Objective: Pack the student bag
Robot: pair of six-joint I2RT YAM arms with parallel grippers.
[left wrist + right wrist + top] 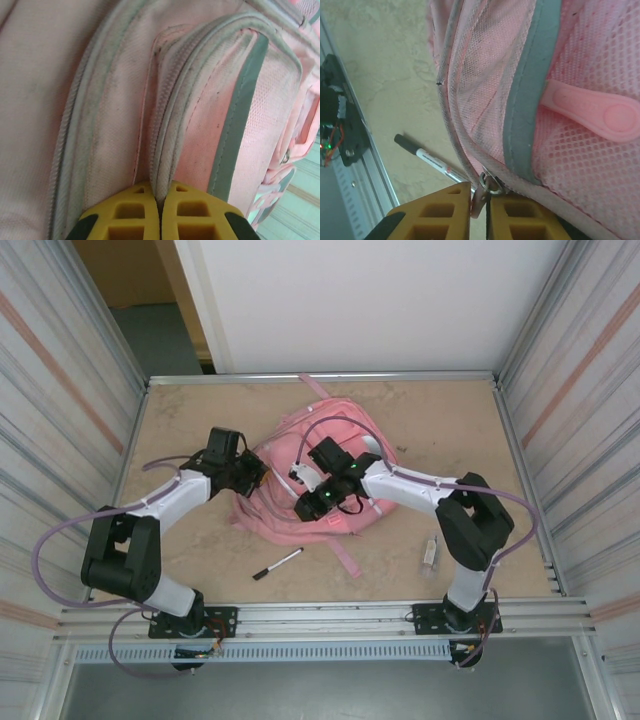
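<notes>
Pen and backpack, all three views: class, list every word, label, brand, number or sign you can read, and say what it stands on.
No text can be read.
Pen: small dark print on the white barrel, too blurred to read.
Backpack: no lettering visible.

student bag (275,502) mid-table, pen (277,563) lying before it, far-right table (450,425) open
</notes>
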